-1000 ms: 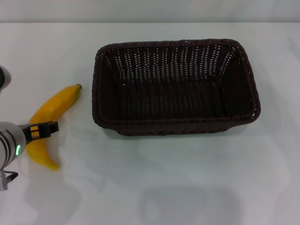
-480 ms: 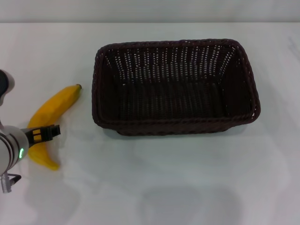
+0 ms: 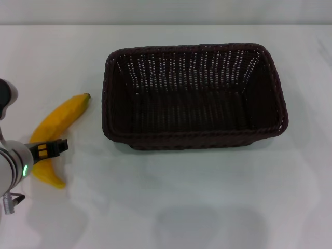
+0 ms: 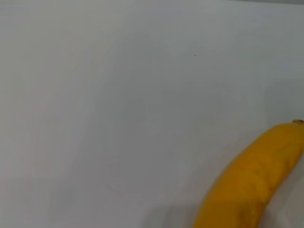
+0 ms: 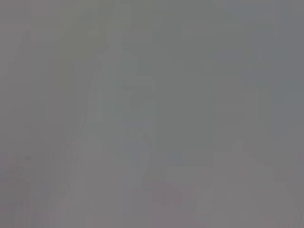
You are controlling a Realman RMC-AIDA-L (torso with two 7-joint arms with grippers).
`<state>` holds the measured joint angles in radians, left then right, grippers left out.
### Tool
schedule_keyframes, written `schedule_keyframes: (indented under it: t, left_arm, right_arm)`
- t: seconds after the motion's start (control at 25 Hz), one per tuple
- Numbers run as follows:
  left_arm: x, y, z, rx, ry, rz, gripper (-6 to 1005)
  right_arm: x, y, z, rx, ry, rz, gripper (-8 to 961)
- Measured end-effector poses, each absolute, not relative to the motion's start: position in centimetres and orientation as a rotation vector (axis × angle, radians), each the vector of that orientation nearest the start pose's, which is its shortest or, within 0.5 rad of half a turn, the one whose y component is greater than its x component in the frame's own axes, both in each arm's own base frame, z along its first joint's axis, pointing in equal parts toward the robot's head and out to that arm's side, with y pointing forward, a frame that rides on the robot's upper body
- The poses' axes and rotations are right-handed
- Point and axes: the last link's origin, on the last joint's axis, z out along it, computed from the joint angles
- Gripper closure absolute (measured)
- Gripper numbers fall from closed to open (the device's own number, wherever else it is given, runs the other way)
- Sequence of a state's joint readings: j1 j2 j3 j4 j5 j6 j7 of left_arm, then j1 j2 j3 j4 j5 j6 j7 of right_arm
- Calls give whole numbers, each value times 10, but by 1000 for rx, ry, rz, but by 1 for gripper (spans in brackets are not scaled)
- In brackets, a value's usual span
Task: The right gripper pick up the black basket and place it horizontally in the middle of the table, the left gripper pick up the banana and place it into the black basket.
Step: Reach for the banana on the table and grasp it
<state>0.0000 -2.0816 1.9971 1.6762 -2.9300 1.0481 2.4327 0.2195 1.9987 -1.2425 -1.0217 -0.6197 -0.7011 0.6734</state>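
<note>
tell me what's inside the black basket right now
Nothing: the black basket shows only its own woven floor and walls. The banana lies outside on the table, under the left gripper.

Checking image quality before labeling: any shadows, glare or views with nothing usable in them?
Head view: even light, soft shadow under the black basket front edge, faint grey patch on the table near the bottom; left tool over the banana. Left wrist view: only the banana's end on white. Right wrist view: featureless grey, nothing usable.

left tool (image 3: 54, 147) low at the left edge, pointing right.
</note>
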Motion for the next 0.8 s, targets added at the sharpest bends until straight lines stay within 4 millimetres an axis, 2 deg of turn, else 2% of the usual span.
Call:
schedule_keyframes:
  t: [0.8]
  left_arm:
    - [-258, 278, -14, -1538, -1340, 137, 124]
  right_arm:
    - [269, 381, 138, -1623, 239, 677, 232]
